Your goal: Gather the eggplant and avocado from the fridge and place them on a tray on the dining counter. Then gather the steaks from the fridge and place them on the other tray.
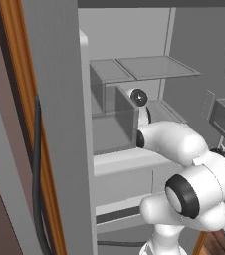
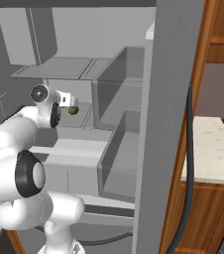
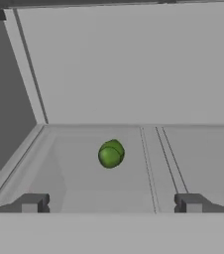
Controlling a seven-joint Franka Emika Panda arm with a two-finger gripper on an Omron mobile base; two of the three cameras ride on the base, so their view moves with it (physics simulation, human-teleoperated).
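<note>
The small round green avocado (image 3: pixel 111 153) lies alone on a pale grey shelf floor inside the tall grey steel fridge (image 2: pixel 169 124), with bare floor on every side and the back wall beyond it. The two-finger gripper (image 3: pixel 111 203) hangs near, fingers spread wide and holding nothing. A clear door bin (image 2: pixel 118 163) stands to the right.

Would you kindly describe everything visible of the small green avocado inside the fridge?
The small round-oval green avocado looks smooth and slightly lobed, darker along one side. It rests alone on a pale grey fridge shelf, ahead of the open gripper, between its fingertips' line but untouched. From the right base view it sits just beyond the hand.
</note>
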